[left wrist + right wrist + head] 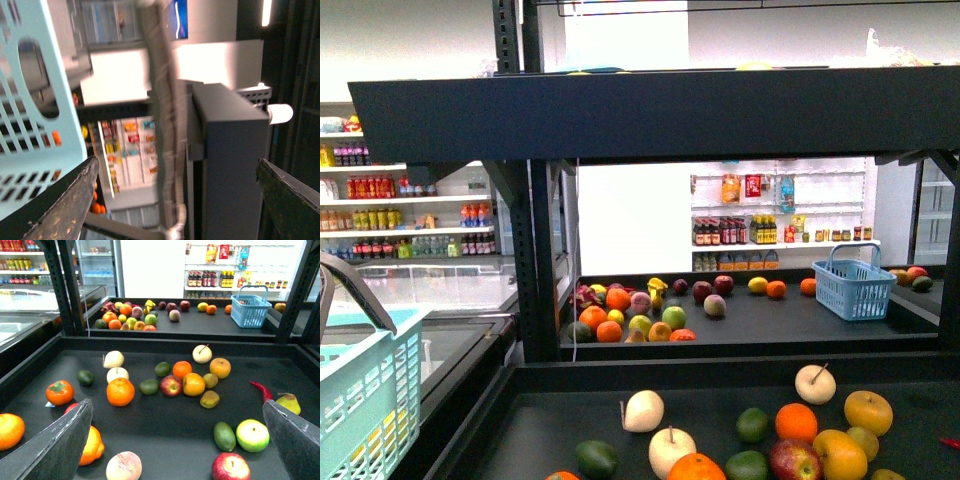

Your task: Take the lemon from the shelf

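The shelf (720, 375) is a black rack with dark tray decks (175, 342) full of mixed fruit. On the near deck, a yellow-orange lemon (94, 444) lies half hidden behind one finger of my right gripper (176, 405). That gripper hangs open above the deck with nothing between its fingers. A smaller yellow fruit that may be another lemon (758, 285) (202, 306) lies on the far deck. My left gripper (176, 165) is open and empty beside a pale blue basket (30, 125), facing the basket's grey handle; yellow fruit lies in the basket.
Oranges (120, 391), apples (230, 467), a green apple (252, 435), avocados (224, 436), a peach (123, 466) and a red chilli (261, 390) lie around the right gripper. A blue basket (854, 283) stands on the far deck. The pale basket (360, 400) sits at the lower left.
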Robot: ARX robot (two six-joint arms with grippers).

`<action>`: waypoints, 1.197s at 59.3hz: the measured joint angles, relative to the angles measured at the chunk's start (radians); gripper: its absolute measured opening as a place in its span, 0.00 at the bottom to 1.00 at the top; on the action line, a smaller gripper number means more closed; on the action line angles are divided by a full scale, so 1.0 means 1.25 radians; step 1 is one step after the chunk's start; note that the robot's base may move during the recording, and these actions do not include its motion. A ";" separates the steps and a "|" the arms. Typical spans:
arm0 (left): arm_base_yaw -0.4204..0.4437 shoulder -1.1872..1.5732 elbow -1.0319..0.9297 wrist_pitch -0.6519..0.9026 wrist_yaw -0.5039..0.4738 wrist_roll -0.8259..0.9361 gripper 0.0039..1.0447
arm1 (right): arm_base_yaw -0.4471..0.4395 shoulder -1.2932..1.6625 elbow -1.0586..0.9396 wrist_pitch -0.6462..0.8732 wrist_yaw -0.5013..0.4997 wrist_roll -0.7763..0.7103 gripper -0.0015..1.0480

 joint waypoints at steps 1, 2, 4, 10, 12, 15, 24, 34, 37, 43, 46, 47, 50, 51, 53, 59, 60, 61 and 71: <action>0.000 0.000 -0.001 -0.010 0.004 0.002 0.93 | 0.000 0.000 0.000 0.000 0.000 0.000 0.98; 0.000 0.000 -0.002 -0.021 0.007 0.007 0.93 | 0.000 0.000 0.000 0.000 0.000 0.000 0.98; -0.001 -0.001 -0.008 -0.049 0.007 0.015 0.93 | 0.000 0.000 0.000 0.000 0.000 0.000 0.98; -0.006 -0.043 -0.015 -0.139 0.012 0.045 0.93 | 0.000 0.000 0.000 0.000 0.000 0.000 0.98; -0.007 -0.066 -0.015 -0.178 0.007 0.064 0.93 | 0.000 0.000 0.000 0.000 0.000 0.000 0.98; -0.009 -0.104 -0.015 -0.253 -0.005 0.107 0.93 | 0.000 0.000 0.000 0.000 0.000 0.000 0.98; -0.042 -0.220 -0.013 -0.504 -0.059 0.295 0.93 | 0.000 0.000 0.000 0.000 0.000 0.000 0.98; -0.118 -0.386 -0.013 -0.749 -0.109 0.594 0.93 | 0.000 0.000 0.000 0.000 0.000 0.000 0.98; -0.135 -0.434 -0.020 -0.794 -0.115 0.669 0.93 | 0.000 0.000 0.000 0.000 0.000 0.000 0.98; -0.182 -0.561 -0.071 -0.868 -0.127 0.819 0.93 | 0.000 0.000 0.000 0.000 0.000 0.000 0.98; -0.201 -0.615 -0.110 -0.855 -0.096 0.895 0.88 | 0.000 0.000 0.000 0.000 0.000 0.000 0.98; -0.210 -0.638 -0.132 -0.836 -0.090 0.931 0.85 | 0.000 0.000 0.000 0.000 0.000 0.000 0.98; -0.248 -0.705 -0.186 -0.825 -0.104 1.010 0.76 | 0.000 0.000 0.000 0.000 0.000 0.000 0.98; -0.268 -0.733 -0.210 -0.829 -0.121 1.030 0.73 | 0.000 0.000 0.000 0.000 0.000 0.000 0.98; -0.314 -0.792 -0.253 -0.850 -0.165 1.071 0.66 | 0.000 0.000 0.000 0.000 0.000 0.000 0.98; -0.366 -0.961 -0.365 -0.917 -0.186 1.125 0.46 | 0.000 0.000 0.000 0.000 0.000 0.000 0.98; -0.366 -0.987 -0.381 -0.926 -0.191 1.130 0.42 | 0.000 0.000 0.000 0.000 0.001 0.000 0.98; -0.366 -1.013 -0.397 -0.934 -0.194 1.133 0.39 | 0.000 0.000 0.000 0.000 0.001 0.000 0.98; -0.368 -1.146 -0.503 -0.942 -0.197 1.146 0.03 | 0.000 0.000 0.000 0.000 0.000 0.000 0.98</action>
